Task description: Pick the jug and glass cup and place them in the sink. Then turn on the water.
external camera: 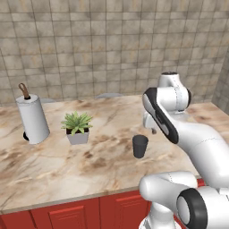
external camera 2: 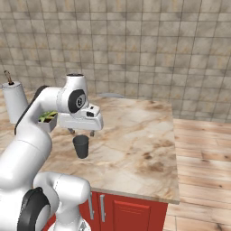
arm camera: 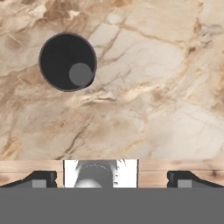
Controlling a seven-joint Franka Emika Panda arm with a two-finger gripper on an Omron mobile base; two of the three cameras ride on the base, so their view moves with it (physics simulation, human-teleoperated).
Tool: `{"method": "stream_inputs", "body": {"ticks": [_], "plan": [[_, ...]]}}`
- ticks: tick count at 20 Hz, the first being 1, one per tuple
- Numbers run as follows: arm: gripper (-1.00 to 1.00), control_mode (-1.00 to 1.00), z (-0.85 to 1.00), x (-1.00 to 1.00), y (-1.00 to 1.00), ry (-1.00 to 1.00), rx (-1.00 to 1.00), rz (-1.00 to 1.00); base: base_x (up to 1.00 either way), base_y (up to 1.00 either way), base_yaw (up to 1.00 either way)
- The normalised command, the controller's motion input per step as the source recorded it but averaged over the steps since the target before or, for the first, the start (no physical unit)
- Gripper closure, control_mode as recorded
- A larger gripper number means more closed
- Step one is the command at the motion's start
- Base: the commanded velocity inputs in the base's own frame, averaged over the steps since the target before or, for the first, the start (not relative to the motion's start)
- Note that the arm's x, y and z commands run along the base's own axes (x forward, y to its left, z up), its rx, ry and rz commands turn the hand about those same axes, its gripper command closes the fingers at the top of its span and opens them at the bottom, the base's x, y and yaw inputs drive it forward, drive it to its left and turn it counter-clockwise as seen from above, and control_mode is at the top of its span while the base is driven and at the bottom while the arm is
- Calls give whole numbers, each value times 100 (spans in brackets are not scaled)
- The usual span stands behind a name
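Spread hand [external camera 2: 82, 131] hovers just above the upright glass cup [external camera 2: 81, 146], empty

a beige tiled wall [external camera: 89, 49] backs the marble counter [external camera 2: 135, 135] (red cabinets [external camera: 76, 214] below), beside wood flooring [external camera 2: 203, 158].

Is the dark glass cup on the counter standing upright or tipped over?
Upright. The glass cup stands on its base on the marble counter; the hand view looks straight down its round open mouth to its bottom.
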Motion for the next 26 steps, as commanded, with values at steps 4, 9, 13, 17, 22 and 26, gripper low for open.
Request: {"method": "stream_inputs", "body": {"ticks": [4,9,13,17,22,26], "plan": [[-100,-100,-30,26,1,0,0,0,0,0,0],[-100,-100,-28,25,1,0,0,0,0,0,0],[-100,-100,-28,23,4,0,0,0,0,0,0],[-100,-100,-25,22,1,0,0,0,0,0,0],[-100,-100,-23,13,0,-2,0,0,0,0,0],[-100,-100,-23,15,0,-2,0,0,0,0,0]]}}
